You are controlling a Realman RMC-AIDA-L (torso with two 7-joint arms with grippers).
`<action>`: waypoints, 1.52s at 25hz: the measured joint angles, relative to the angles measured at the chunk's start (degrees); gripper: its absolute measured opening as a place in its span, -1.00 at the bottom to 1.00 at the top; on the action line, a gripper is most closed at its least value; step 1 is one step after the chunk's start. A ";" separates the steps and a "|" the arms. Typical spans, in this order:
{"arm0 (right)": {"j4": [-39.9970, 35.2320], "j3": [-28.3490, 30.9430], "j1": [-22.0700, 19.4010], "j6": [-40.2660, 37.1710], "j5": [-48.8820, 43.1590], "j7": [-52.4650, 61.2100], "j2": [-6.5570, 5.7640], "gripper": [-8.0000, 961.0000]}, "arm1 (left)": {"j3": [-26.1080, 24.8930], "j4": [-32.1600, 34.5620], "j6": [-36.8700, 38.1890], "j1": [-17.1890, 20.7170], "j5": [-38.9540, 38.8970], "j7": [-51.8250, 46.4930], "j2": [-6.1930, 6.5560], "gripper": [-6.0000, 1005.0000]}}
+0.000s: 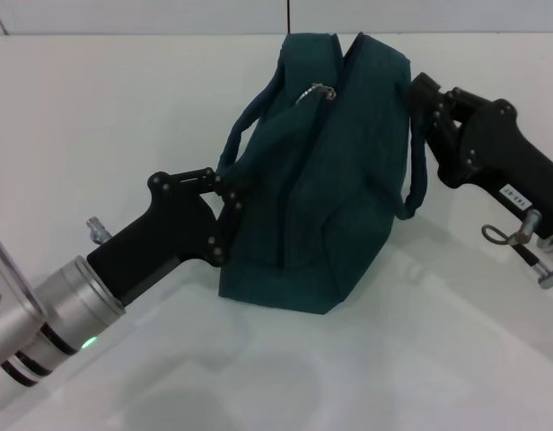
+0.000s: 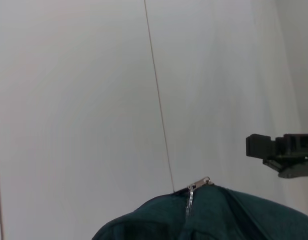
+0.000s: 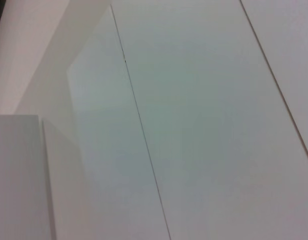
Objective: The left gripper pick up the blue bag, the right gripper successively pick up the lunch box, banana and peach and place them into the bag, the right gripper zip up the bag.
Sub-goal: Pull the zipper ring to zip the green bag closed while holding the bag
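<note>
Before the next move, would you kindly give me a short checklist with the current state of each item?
1. Blue bag standing upright on the white table: ok.
2. Left tool at the bag's near-left side by the handle: ok; whether it actually grips fabric: cannot tell.
3. Right tool against the bag's far-right upper edge: ok; fingers shut.
4. Zipper pull ring at the bag's top: ok, visible.
5. Zipper fully shut along its length: cannot tell.
6. Lunch box, banana, peach left outside: none in view; whether inside: cannot tell.
</note>
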 joint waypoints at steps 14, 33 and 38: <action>0.17 0.22 2.78 -3.33 -3.52 5.21 -5.04 -0.80 | 0.50 -0.33 8.72 1.06 0.98 2.80 0.46 -0.89; -0.77 27.63 8.97 4.27 -39.71 29.98 -11.01 -0.40 | 0.07 -3.24 9.63 -2.60 0.42 -5.09 0.46 -0.89; -0.80 33.96 11.31 5.76 -49.41 38.61 -10.94 -0.21 | 0.07 -3.24 9.43 -2.79 0.42 -4.95 0.29 -0.89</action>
